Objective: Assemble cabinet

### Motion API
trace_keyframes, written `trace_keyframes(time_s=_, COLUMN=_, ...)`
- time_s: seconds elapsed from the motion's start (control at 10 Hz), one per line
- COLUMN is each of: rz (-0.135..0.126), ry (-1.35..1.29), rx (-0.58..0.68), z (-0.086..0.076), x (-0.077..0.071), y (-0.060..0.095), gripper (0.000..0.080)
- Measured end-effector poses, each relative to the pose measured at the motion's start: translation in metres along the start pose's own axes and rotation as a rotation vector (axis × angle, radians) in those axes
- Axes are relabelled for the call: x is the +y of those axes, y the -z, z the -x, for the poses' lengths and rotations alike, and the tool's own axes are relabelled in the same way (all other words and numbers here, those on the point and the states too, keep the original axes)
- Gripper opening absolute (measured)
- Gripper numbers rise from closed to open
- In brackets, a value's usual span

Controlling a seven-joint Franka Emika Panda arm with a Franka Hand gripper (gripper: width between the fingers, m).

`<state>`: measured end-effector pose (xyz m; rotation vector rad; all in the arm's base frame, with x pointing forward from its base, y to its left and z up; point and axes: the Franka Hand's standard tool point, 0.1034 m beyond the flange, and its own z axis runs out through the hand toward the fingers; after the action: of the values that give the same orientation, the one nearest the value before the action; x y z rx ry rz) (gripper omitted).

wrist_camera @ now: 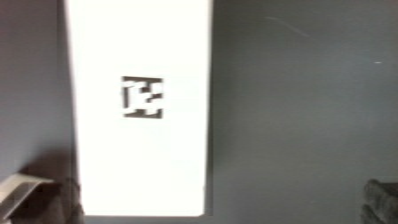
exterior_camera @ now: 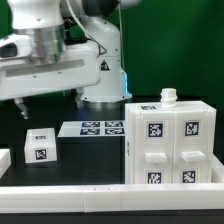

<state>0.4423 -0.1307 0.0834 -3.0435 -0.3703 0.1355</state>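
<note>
light: bright, even | whites: blown out | wrist view: blurry

The white arm (exterior_camera: 100,60) rises from the bench's (exterior_camera: 90,160) far edge and bends toward the exterior view's left, wrist pointing down. Its hand (wrist_camera: 205,195) hangs above the bench, fingers (wrist_camera: 25,196) spread wide apart, gripping nothing.

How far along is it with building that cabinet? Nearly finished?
Looks done: the cabinet stands at the exterior view's right, with two tagged door fronts showing. In hand: nothing. The gripper is open and empty, hanging over a white tagged part. Left: at least one loose block lies apart from the cabinet, not yet put in. So probably well along, but not finished.
</note>
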Motion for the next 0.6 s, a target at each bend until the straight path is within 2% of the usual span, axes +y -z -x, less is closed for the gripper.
trace_keyframes(time_s=0.4, rz=-0.003, ry=0.008, rx=-0.005, z=0.0004, x=-0.0041, y=-0.0029, gripper=0.0796)
trace_keyframes(time_s=0.6, rz=0.013, ry=0.034, rx=0.005, z=-0.0006, x=0.0002, y=-0.0108, gripper=0.0796)
